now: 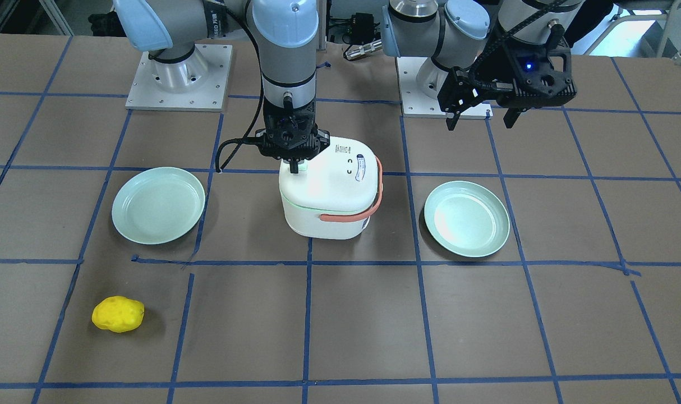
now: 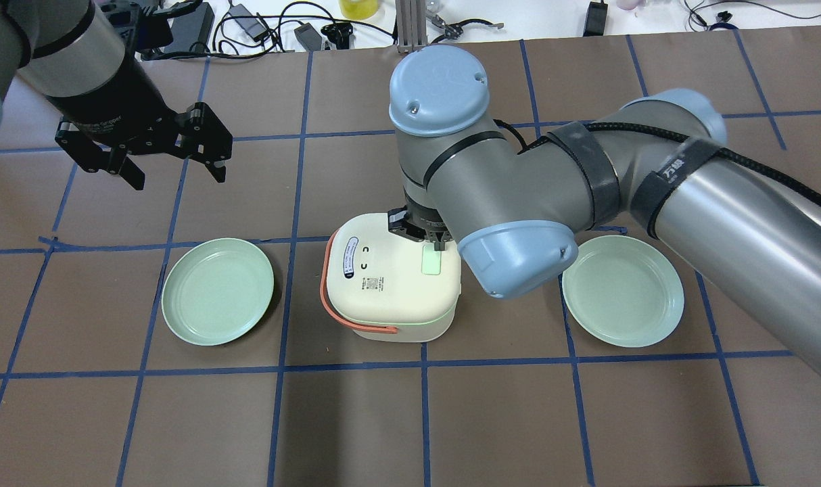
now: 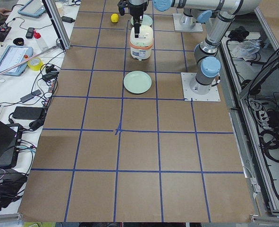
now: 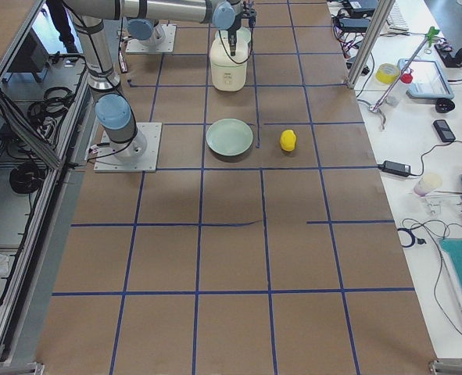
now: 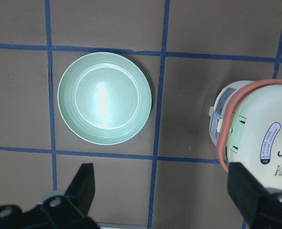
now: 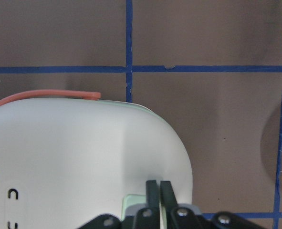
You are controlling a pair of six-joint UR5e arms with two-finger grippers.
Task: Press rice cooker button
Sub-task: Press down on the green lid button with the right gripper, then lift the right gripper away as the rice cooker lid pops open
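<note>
Green btn (image 2: 431,261) on rice cooker (image 2: 383,287) is being touched by R pincer (image 2: 438,246), tips together; L pincer (image 2: 180,180) is being held apart over worktop (image 2: 519,412).

Table (image 1: 363,336) carries rice cooker (image 1: 329,193), two plates (image 1: 158,205) (image 1: 466,219), perhaps lemon (image 1: 118,314).

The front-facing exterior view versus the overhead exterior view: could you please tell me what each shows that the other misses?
Only the front-facing view shows the yellow lumpy object. Only the overhead view shows the cable-strewn bench beyond the table. Both show the rice cooker, the shut right gripper at its green lid button, the open left gripper raised, and a green plate and a second plate flanking the cooker.
</note>
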